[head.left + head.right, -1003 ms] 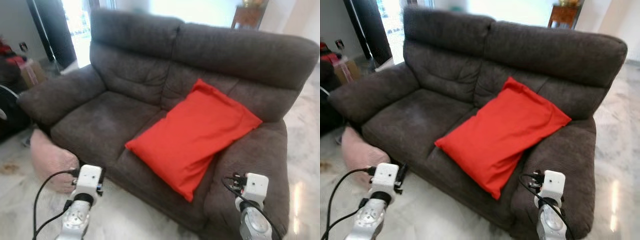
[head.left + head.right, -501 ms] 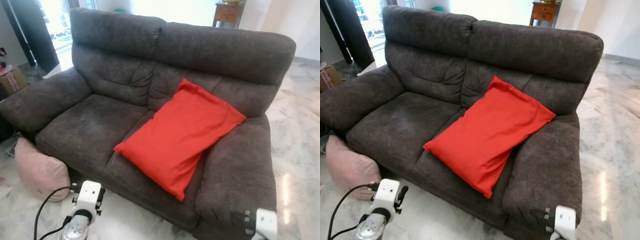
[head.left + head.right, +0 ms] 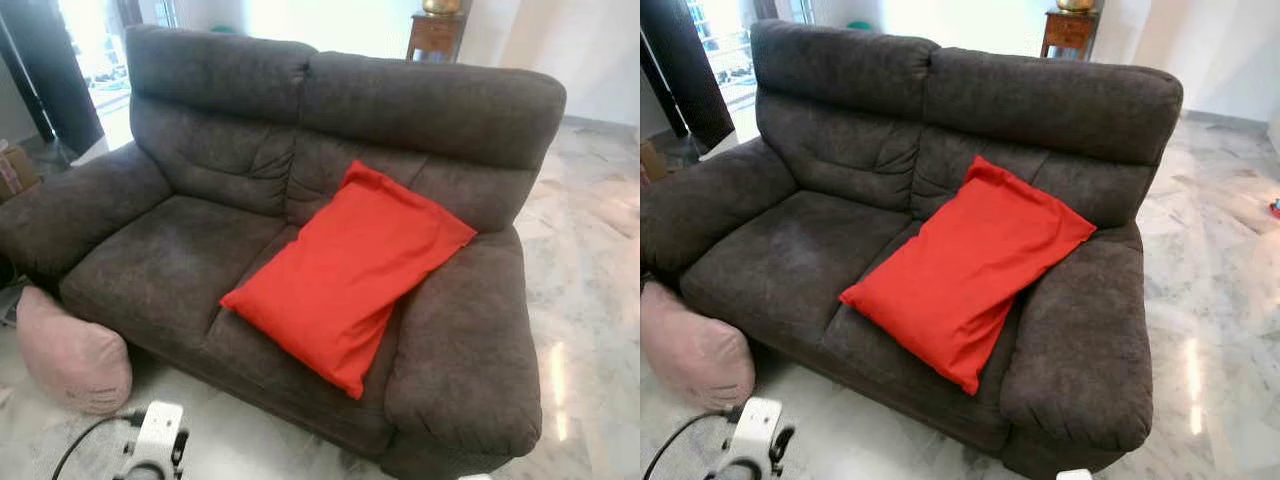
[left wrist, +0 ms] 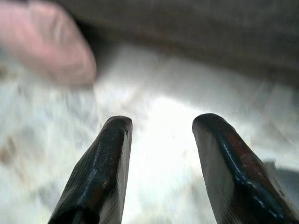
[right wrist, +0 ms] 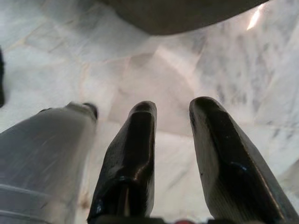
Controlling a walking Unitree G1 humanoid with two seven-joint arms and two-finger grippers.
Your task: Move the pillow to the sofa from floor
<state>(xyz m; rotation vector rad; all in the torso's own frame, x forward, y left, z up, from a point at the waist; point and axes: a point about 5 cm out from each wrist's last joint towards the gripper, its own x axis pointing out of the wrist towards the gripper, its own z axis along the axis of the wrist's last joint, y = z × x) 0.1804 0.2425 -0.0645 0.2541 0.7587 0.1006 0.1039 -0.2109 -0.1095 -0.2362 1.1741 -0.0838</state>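
Observation:
A red pillow (image 3: 345, 270) lies tilted on the right seat of the dark grey sofa (image 3: 180, 260), leaning on the backrest and right armrest. A pink pillow (image 3: 70, 350) rests on the floor against the sofa's left front corner. My left wrist (image 3: 155, 440) hangs low in front of the sofa, right of the pink pillow. In the left wrist view my left gripper (image 4: 163, 120) is open over the marble floor, with the pink pillow (image 4: 51, 42) blurred beyond it. My right gripper (image 5: 175, 105) is open and points down at the floor beside the sofa's armrest (image 5: 177, 14).
Pale marble floor (image 3: 590, 300) runs to the right of the sofa and in front of it. A wooden side table (image 3: 435, 30) stands behind the sofa. A cardboard box (image 3: 12, 170) and a dark door frame (image 3: 40, 80) are at the far left.
The camera has shifted, so the sofa sits more to the left. Both arms have dropped lower; the right wrist has left the head views. The red pillow has stayed put on the sofa.

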